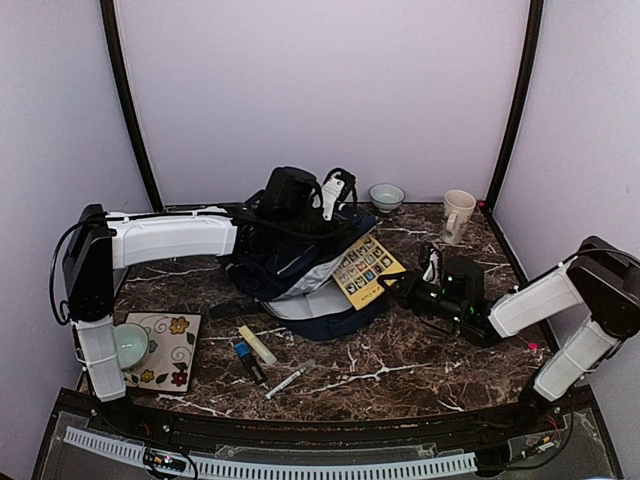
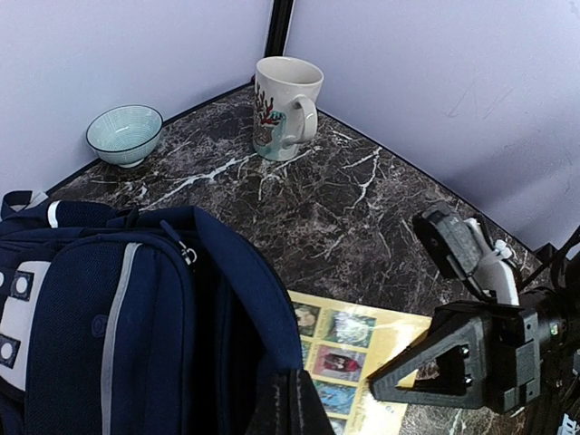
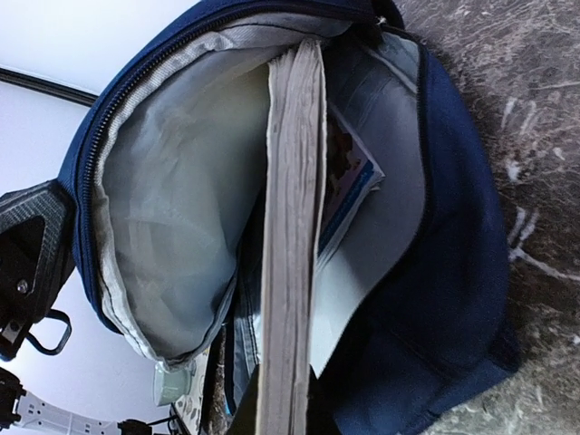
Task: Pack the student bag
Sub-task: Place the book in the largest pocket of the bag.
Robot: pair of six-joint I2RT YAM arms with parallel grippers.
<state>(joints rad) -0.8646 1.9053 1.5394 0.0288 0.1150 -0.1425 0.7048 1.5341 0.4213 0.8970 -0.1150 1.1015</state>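
Note:
The navy student bag (image 1: 300, 275) lies in the middle of the table with its mouth open, showing grey lining (image 3: 172, 208). My left gripper (image 1: 292, 215) is over the bag's back and is shut on the blue rim of its opening (image 2: 292, 390). My right gripper (image 1: 398, 287) is shut on a yellow picture book (image 1: 368, 268). The book's far end is inside the bag's mouth. In the right wrist view the book (image 3: 292, 227) shows edge-on between my fingers. A thinner booklet (image 3: 352, 181) lies inside the bag. The book (image 2: 362, 353) and the right gripper (image 2: 471, 353) also show in the left wrist view.
A white mug (image 1: 458, 213) and a pale green bowl (image 1: 386, 195) stand at the back right. A floral tile (image 1: 170, 350) with a green cup (image 1: 130, 345) sits at the front left. A yellow marker (image 1: 257, 345), a blue marker (image 1: 248, 362) and a white pen (image 1: 288, 380) lie in front of the bag.

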